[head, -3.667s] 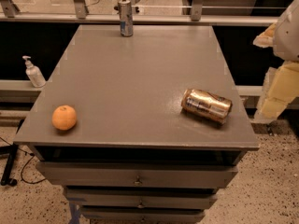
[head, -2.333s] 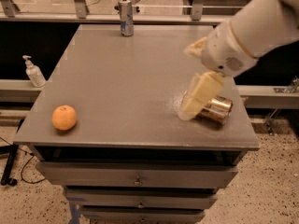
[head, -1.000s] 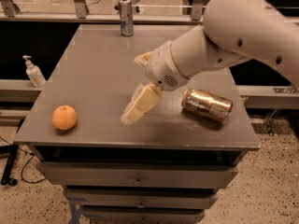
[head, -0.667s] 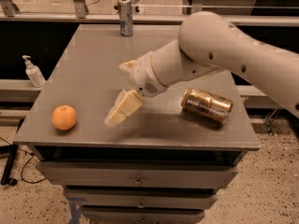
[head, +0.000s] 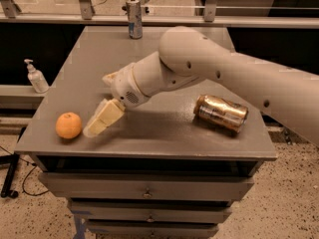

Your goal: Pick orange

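The gripper (head: 95, 127) is hanging low over the table (head: 164, 133). It is open. One orange (head: 69, 125) is sitting just beside its tip, on the view's left. Two cans are resting apart from it: a gold can (head: 221, 113) lying to the right and a silver can (head: 133, 18) standing far behind.

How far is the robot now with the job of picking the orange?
The approach looks nearly done: the claw is low over the table, close beside the orange. Nothing is in hand yet; the orange rests on the table. What is left is to bring the fingers around it, close on it and lift it.
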Tool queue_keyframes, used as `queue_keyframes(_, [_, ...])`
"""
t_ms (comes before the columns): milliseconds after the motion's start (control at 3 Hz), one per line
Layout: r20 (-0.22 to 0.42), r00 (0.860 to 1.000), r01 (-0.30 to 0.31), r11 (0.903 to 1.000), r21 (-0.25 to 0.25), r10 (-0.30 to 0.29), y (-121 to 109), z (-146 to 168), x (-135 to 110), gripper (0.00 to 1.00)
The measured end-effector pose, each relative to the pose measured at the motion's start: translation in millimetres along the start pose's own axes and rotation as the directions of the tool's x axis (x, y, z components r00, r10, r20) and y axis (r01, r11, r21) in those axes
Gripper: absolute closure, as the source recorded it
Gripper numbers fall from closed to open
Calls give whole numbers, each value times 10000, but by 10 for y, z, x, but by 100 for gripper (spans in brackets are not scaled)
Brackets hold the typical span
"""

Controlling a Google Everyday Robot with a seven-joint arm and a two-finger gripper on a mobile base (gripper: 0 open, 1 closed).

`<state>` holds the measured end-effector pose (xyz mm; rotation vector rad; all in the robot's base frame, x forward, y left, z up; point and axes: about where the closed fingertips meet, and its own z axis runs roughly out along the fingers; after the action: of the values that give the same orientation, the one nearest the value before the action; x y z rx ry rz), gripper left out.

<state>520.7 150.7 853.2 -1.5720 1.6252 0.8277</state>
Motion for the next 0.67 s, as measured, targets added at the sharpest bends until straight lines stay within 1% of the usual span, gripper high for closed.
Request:
queue_keyframes(333, [471,9987,-173,9988,-454,194,88,175,-131,0])
queue_keyframes(667, [845,9964,11,9979,-646,44,200,300,-194,0])
